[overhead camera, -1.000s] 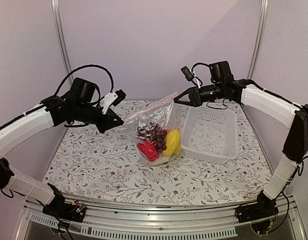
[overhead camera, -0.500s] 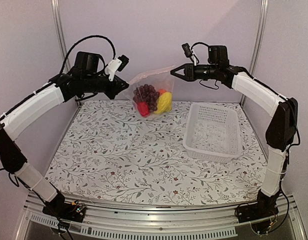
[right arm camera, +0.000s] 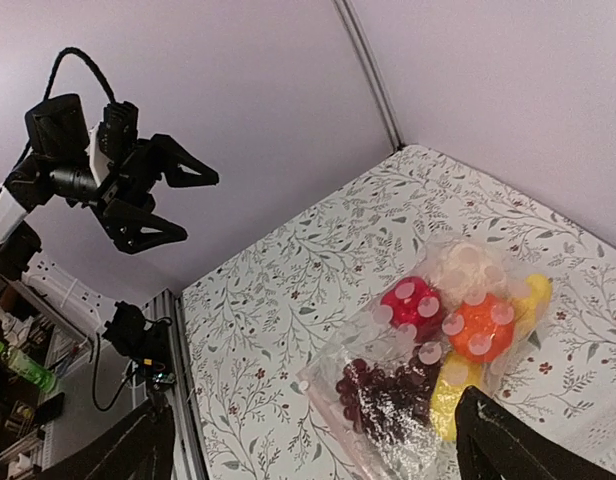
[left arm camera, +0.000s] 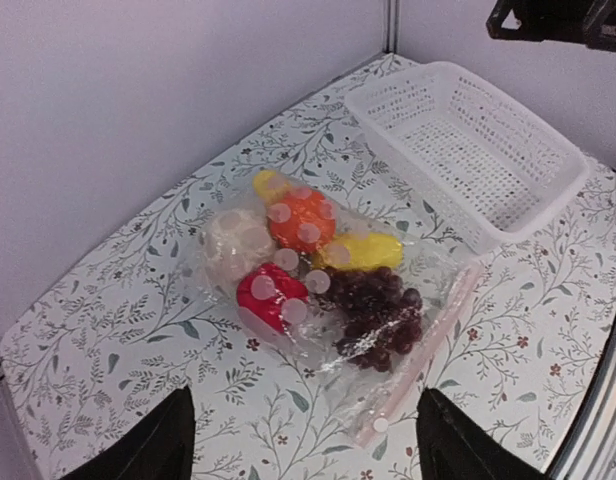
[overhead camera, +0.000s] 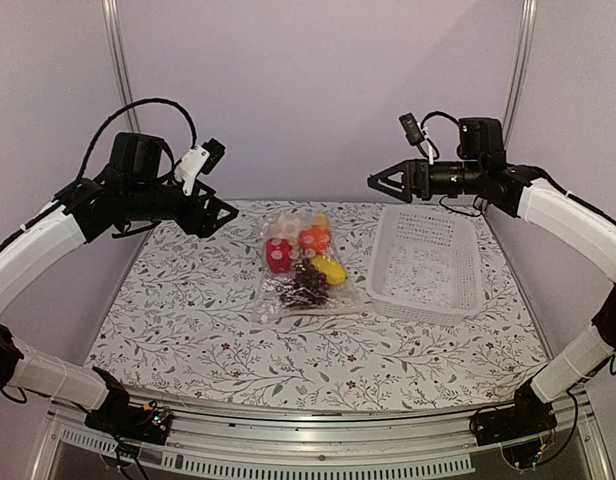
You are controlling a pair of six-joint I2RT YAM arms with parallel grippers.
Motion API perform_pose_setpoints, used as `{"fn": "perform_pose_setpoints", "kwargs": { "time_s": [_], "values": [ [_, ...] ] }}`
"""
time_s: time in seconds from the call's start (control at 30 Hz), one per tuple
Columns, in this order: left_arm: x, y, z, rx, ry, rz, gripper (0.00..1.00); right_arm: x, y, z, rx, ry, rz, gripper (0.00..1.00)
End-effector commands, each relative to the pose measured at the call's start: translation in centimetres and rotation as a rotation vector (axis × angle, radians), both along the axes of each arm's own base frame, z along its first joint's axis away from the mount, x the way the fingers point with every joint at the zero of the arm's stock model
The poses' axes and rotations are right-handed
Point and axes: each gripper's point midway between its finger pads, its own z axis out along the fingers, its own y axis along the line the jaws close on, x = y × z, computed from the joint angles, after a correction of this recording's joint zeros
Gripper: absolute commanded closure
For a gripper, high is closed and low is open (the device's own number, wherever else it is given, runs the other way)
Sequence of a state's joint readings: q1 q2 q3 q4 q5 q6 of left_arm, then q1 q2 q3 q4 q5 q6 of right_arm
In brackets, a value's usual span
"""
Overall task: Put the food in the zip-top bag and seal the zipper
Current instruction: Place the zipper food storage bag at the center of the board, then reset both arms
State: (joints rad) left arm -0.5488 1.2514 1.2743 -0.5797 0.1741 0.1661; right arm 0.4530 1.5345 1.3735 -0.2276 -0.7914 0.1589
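The zip-top bag (overhead camera: pixel 303 268) lies flat on the table between the arms, with the food inside: a red pepper (left arm camera: pixel 271 296), an orange fruit (left arm camera: pixel 300 220), a yellow piece (left arm camera: pixel 363 250), dark grapes (left arm camera: pixel 374 312) and a white lumpy piece (left arm camera: pixel 238 240). Its zipper (left arm camera: pixel 420 368), a pinkish strip, runs along the bag's near edge. My left gripper (overhead camera: pixel 220 218) hangs open in the air left of the bag, holding nothing. My right gripper (overhead camera: pixel 378 185) is open above the bag's right side, also holding nothing. The bag (right arm camera: pixel 428 370) shows below the right wrist.
A white perforated basket (overhead camera: pixel 428 262) stands right of the bag, almost touching it, and shows again (left arm camera: pixel 468 150) in the left wrist view. A metal rail (overhead camera: pixel 318 455) runs along the table's front edge. Purple walls close in the back and sides.
Both grippers were shut on the bag's top corners, holding it up in the air. Both have opened and drawn apart, and the bag has dropped flat onto the table.
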Motion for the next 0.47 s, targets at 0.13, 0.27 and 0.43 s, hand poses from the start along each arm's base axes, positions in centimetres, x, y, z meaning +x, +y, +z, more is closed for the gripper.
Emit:
{"fn": "perform_pose_setpoints", "kwargs": {
  "time_s": [0.13,0.27,0.43],
  "values": [
    [8.1,5.5,7.2,-0.058,-0.215,0.519,0.01,10.3,-10.0,4.5,-0.033,0.025,-0.658,0.01],
    [9.5,5.2,10.9,-0.161,-0.272,0.562,0.0,10.8,-12.9,7.4,-0.097,-0.122,-0.802,0.01],
    [10.1,4.1,11.5,-0.22,-0.283,0.535,0.0,9.4,-13.0,7.2,-0.142,-0.185,-0.756,0.01]
  ]
}}
